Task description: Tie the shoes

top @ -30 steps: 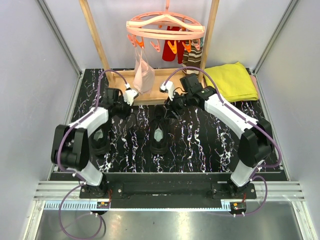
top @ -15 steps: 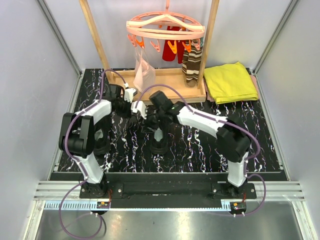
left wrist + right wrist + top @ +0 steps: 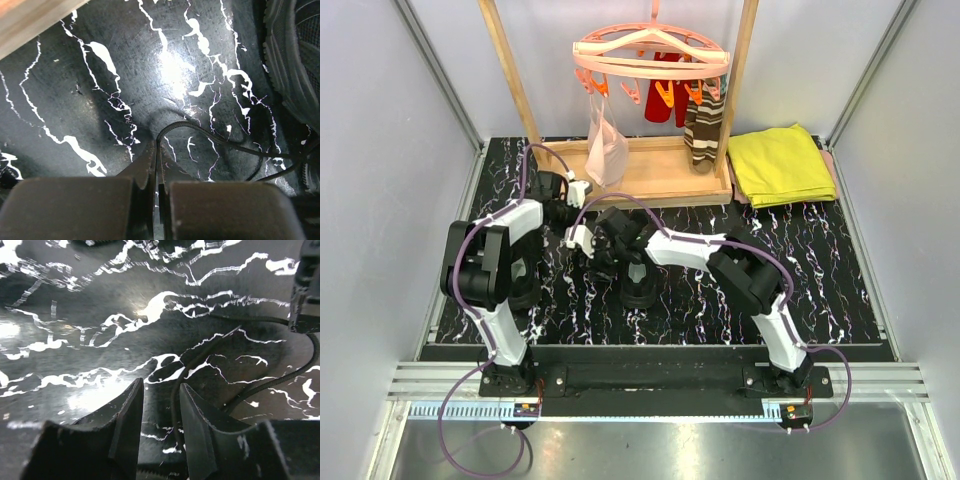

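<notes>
Two black shoes stand on the black marbled table: one point(image 3: 639, 285) in the middle, the other point(image 3: 521, 282) partly under my left arm. My left gripper point(image 3: 572, 205) is behind and between them, low over the table. In the left wrist view it point(image 3: 157, 145) is shut on a thin black lace point(image 3: 210, 135) that loops out of the fingertips and trails right toward a shoe sole point(image 3: 292, 60). My right gripper point(image 3: 588, 247) reaches across to the left, just in front of the left one. Its jaws point(image 3: 161, 385) stand open, with a lace point(image 3: 174, 405) running between them, close to the right finger.
A wooden drying frame point(image 3: 655, 180) stands at the back with a pink clip hanger point(image 3: 650, 60), a pale bag point(image 3: 605, 150) and striped socks point(image 3: 703, 130) hanging from it. A folded yellow cloth point(image 3: 780, 165) lies at the back right. More lace strands point(image 3: 280, 375) lie on the table.
My right arm has swung from the back right leftwards to the spot by my left gripper, coming down over a lace. The left arm has shifted slightly, still shut on its lace.
</notes>
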Controlling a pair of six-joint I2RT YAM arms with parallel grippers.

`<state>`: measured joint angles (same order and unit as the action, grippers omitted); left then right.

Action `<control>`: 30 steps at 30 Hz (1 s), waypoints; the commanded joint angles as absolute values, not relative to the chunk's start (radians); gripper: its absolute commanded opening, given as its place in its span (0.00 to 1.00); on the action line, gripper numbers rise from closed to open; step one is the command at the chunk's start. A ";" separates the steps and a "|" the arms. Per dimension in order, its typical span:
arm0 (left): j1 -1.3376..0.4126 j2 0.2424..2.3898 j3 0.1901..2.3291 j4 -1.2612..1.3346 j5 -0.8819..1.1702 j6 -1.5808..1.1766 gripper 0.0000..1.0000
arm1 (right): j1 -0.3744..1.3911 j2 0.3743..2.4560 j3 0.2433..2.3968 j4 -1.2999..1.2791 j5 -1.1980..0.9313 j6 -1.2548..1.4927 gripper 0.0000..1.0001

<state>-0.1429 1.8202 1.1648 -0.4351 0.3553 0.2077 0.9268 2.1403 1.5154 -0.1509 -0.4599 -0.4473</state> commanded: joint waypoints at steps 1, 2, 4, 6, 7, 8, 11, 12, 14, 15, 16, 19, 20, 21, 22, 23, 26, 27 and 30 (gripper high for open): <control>-0.138 1.844 1.195 -0.400 0.394 0.180 0.00 | 0.931 2.172 1.572 -0.107 -0.429 -0.451 0.44; -0.138 1.845 1.195 -0.397 0.397 0.176 0.00 | 0.931 2.178 1.575 -0.113 -0.431 -0.454 0.44; -0.140 1.850 1.200 -0.394 0.400 0.169 0.00 | 0.934 2.195 1.583 -0.132 -0.433 -0.463 0.44; -0.138 1.852 1.201 -0.390 0.397 0.167 0.00 | 0.934 2.209 1.583 -0.150 -0.436 -0.474 0.42; -0.138 1.853 1.200 -0.388 0.397 0.167 0.00 | 0.933 2.212 1.582 -0.156 -0.436 -0.479 0.41; -0.140 1.852 1.200 -0.385 0.393 0.167 0.00 | 0.933 2.215 1.580 -0.166 -0.437 -0.483 0.39; -0.135 1.850 1.197 -0.379 0.391 0.155 0.00 | 0.940 2.235 1.574 -0.199 -0.419 -0.523 0.33; -0.133 1.848 1.195 -0.374 0.394 0.147 0.00 | 0.946 2.238 1.574 -0.219 -0.413 -0.534 0.28; -0.135 1.845 1.187 -0.373 0.396 0.143 0.00 | 0.954 2.243 1.568 -0.236 -0.394 -0.560 0.23; -0.133 1.841 1.186 -0.370 0.396 0.141 0.00 | 0.956 2.244 1.565 -0.253 -0.390 -0.569 0.16; -0.133 1.839 1.183 -0.367 0.396 0.138 0.00 | 0.957 2.241 1.562 -0.259 -0.385 -0.574 0.10; -0.133 1.830 1.177 -0.368 0.408 0.135 0.00 | 0.959 2.227 1.551 -0.272 -0.351 -0.572 0.00; -0.132 1.825 1.175 -0.368 0.414 0.132 0.00 | 0.957 2.211 1.548 -0.272 -0.342 -0.572 0.00; -0.132 1.821 1.170 -0.367 0.420 0.130 0.00 | 0.957 2.200 1.546 -0.272 -0.334 -0.569 0.00; -0.132 1.816 1.169 -0.367 0.426 0.132 0.00 | 0.959 2.186 1.548 -0.267 -0.319 -0.560 0.00; -0.133 1.806 1.167 -0.364 0.439 0.127 0.00 | 0.954 2.160 1.558 -0.265 -0.316 -0.534 0.00; -0.132 1.778 1.158 -0.356 0.465 0.121 0.00 | 0.943 2.097 1.581 -0.253 -0.321 -0.465 0.00; -0.132 1.767 1.155 -0.353 0.472 0.120 0.00 | 0.940 2.083 1.586 -0.252 -0.322 -0.451 0.00; -0.133 1.724 1.128 -0.338 0.497 0.115 0.00 | 0.922 2.022 1.598 -0.256 -0.334 -0.405 0.00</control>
<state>-0.1368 1.8233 1.1519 -0.3897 0.4244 0.1299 0.9455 2.1685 1.5524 -0.2413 -0.3519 -0.4858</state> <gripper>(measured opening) 0.002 0.007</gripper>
